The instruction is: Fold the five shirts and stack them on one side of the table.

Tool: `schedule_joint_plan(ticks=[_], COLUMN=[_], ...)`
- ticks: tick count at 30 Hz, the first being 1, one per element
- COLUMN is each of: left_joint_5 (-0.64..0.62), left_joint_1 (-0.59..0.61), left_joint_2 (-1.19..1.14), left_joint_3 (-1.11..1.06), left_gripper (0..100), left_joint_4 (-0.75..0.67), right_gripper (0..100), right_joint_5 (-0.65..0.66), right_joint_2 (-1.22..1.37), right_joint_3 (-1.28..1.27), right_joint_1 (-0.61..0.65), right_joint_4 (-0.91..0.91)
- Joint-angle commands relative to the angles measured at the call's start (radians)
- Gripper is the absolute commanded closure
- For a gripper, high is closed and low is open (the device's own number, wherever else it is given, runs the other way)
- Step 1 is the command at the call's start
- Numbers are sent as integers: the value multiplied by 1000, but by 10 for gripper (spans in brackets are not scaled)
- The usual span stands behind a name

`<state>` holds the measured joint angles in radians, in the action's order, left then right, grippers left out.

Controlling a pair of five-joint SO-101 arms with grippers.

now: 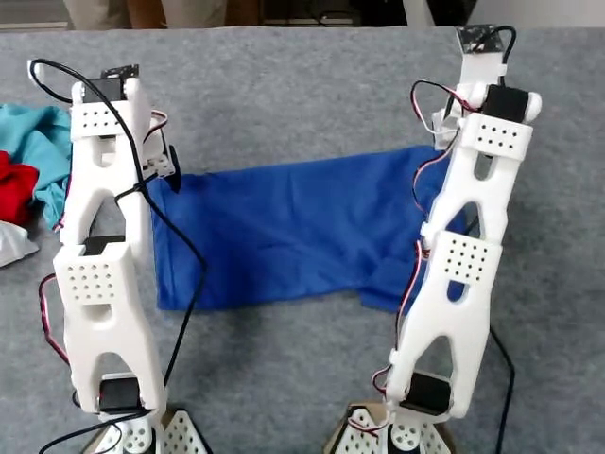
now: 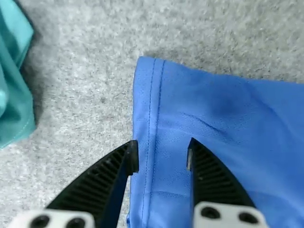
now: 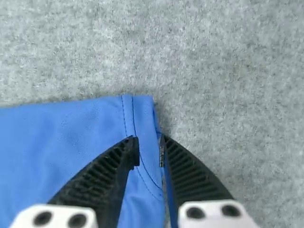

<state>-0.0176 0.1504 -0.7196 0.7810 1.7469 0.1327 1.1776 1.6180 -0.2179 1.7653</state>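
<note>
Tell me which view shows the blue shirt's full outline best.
High view: the blue shirt lies spread flat, nearly its whole outline visible. Each wrist view shows one hemmed corner: the left gripper open astride the hem, the right gripper narrowly open at the edge.

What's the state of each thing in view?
blue shirt: lying flat on the table, not stacked
left gripper: open, over the blue shirt's hem
right gripper: narrowly open, above the blue shirt's hem
teal shirt: crumpled, unfolded
red shirt: crumpled against the teal shirt
white cloth: crumpled
</note>
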Motion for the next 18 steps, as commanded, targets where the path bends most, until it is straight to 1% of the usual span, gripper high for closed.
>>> schedule_joint_plan(ticks=[1, 4, 6, 8, 12, 18], left_joint_5=[3, -2, -32, -44, -46, -41], left_joint_1=[-61, -106, -110, -107, -69, -9], left_joint_2=[22, 13, 5, -25, -104, -206], left_joint_3=[-9, -25, -18, -18, -15, -15], left_gripper=[822, 835, 898, 979, 968, 980], left_joint_4=[12, 11, -3, -51, -109, -160], right_gripper=[908, 911, 943, 951, 965, 992], right_joint_5=[-9, -11, -11, -12, -87, -95], right_joint_2=[-88, -88, -88, -87, -85, -85], right_joint_3=[4, -62, -108, -156, -252, -406], right_joint_1=[4, 31, 50, 68, 82, 62], right_joint_4=[21, 21, 18, 17, -40, -215])
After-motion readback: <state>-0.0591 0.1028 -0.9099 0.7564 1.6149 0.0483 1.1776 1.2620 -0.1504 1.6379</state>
